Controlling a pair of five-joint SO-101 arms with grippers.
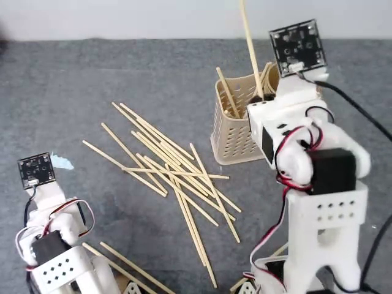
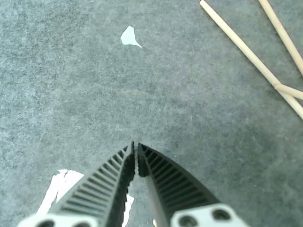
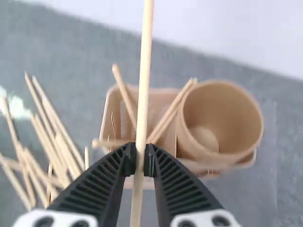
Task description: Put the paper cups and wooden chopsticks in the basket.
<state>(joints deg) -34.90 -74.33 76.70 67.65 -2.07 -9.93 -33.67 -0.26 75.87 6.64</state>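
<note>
A beige slotted basket (image 1: 233, 131) stands at the back right of the grey mat. In the right wrist view the basket (image 3: 111, 125) holds a paper cup (image 3: 220, 118) and a few chopsticks. My right gripper (image 3: 139, 153) hangs just above the basket, shut on one wooden chopstick (image 3: 143, 71) held upright; this held chopstick (image 1: 250, 46) rises above the basket's rim. Several loose chopsticks (image 1: 174, 174) lie crossed in a pile on the mat's middle. My left gripper (image 2: 136, 147) is shut with nothing in it, low over bare mat at the front left.
Two more chopsticks (image 1: 125, 264) lie by the left arm's base (image 1: 58, 245), and three chopsticks (image 2: 251, 52) cross a corner of the left wrist view. Small paper scraps (image 2: 130, 37) lie on the mat. A pale wall borders the mat's far edge.
</note>
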